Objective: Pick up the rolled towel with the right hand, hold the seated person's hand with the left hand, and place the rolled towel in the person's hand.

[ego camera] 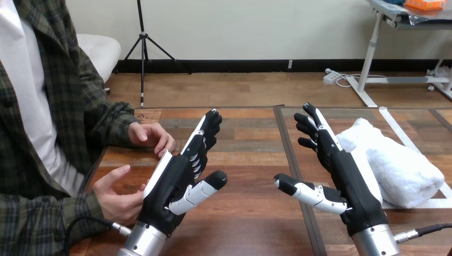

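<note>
Right hand: the right hand (349,178) stands edge-up over the table (250,213), fingers straight and spread, thumb out toward the middle, holding nothing.
Rolled towel: the rolled towel (400,162) lies on the table just beside the back of the right hand, on its outer side. The palm faces away from it, so the hand would have to turn or cross over before it could grasp.
Left hand: the left hand (176,178) is also upright and relaxed, fingers extended and thumb apart, empty.
Person's near hand: the person's lower hand (116,196) sits close against the back of the left hand, palm turned inward, thumb on top. I cannot tell whether they touch.
Person's far hand: the person's upper hand (153,137) rests beyond the left hand's outer side, near its fingers.
Stage: I judge nothing is picked up or held yet.
</note>
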